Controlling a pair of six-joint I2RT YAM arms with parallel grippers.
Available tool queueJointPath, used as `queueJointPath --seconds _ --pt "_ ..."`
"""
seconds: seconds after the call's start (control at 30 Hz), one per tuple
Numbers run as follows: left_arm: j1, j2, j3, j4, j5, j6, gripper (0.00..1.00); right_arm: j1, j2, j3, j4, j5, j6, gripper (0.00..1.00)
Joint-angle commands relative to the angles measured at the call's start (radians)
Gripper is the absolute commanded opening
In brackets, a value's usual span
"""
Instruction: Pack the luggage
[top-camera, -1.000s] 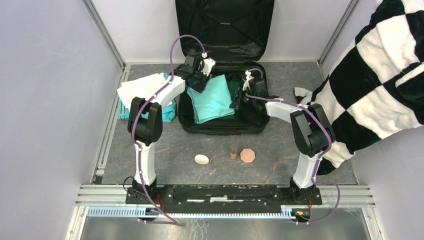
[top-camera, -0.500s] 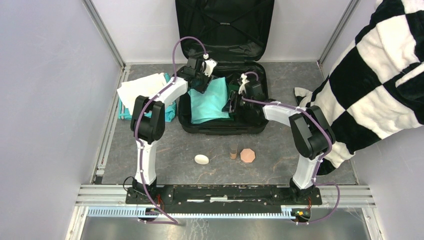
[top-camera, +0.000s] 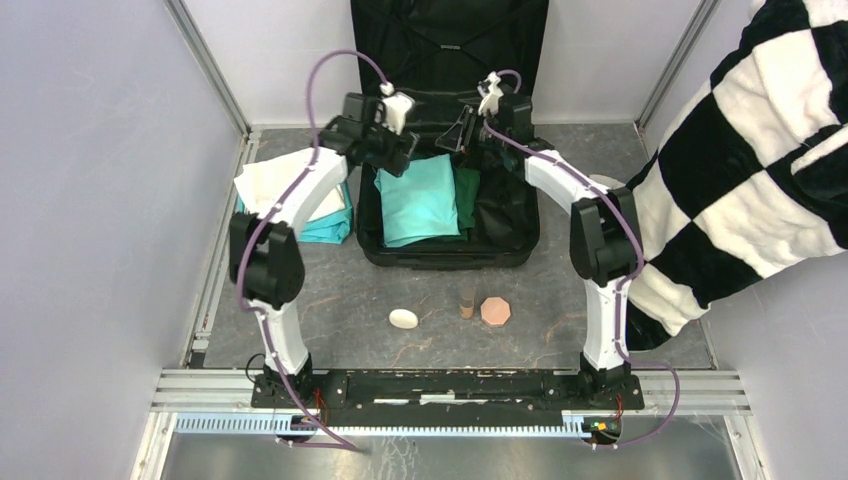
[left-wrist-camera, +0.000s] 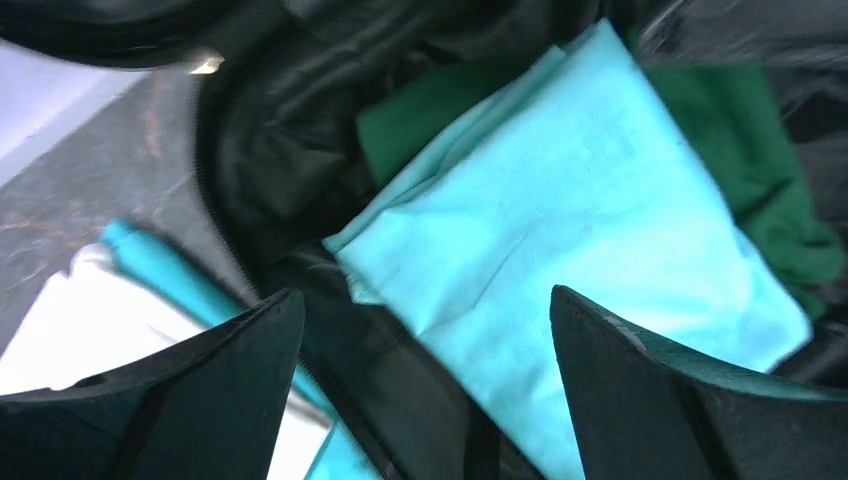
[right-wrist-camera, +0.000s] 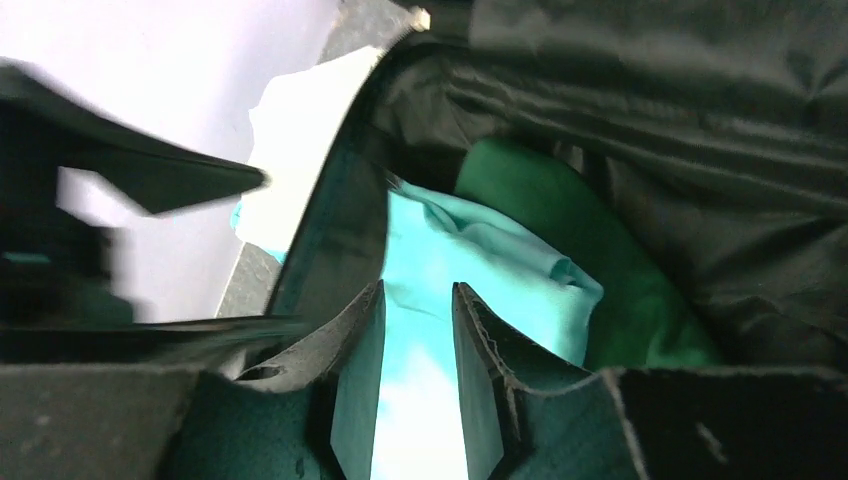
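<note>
top: suitcase (top-camera: 445, 258) open, under left gripper (top-camera: 398, 155) and right gripper (top-camera: 462, 132) at its far rim; clothes pile (top-camera: 262, 182) left of suitcase, left gripper nearer | left wrist: jaws wide, empty, teal shirt (left-wrist-camera: 590, 230) in suitcase below | right wrist: jaws narrowly parted, empty

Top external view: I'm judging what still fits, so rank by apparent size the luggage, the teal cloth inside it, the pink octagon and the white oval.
1. luggage
2. teal cloth
3. octagon
4. oval
</note>
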Motion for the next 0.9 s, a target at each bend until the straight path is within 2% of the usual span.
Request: queueJointPath --seconds 0.0,0.07,0.13,0.23,0.33,0.47,0.57,0.7,0.87 --pt "0.132 -0.173 0.015 -0.113 0.132 -0.075 0.99 0.008 0.145 0.036 -0.007 -0.039 0.06 0.37" --pt "0.201 -0.218 -0.056 -0.12 0.159 -0.069 1.0 0.007 0.183 0.037 -0.007 -0.017 0.063 0.36" --pt "0.243 -0.26 -0.16 -0.089 0.122 -0.035 1.0 0.007 0.217 0.041 -0.008 0.008 0.058 0.36" --pt "0.265 -0.276 -0.306 -0.016 0.036 0.004 1.0 0.012 0.246 0.062 -0.03 0.044 0.039 0.37" --pt "0.265 -0.254 -0.396 0.078 -0.044 0.001 1.0 0.033 0.203 0.064 -0.056 0.079 -0.017 0.43" --pt "0.266 -0.174 -0.394 0.146 -0.101 -0.049 0.99 0.069 0.073 0.024 -0.11 0.17 -0.118 0.58" --pt "0.266 -0.113 -0.361 0.183 -0.181 -0.085 0.92 0.091 -0.058 -0.067 -0.115 0.235 -0.17 0.64" --pt "0.272 -0.052 -0.351 0.202 -0.22 -0.096 0.79 0.116 -0.231 -0.248 -0.081 0.279 -0.199 0.66" --pt "0.29 -0.02 -0.356 0.189 -0.15 -0.105 0.67 0.138 -0.352 -0.38 -0.051 0.282 -0.209 0.65"
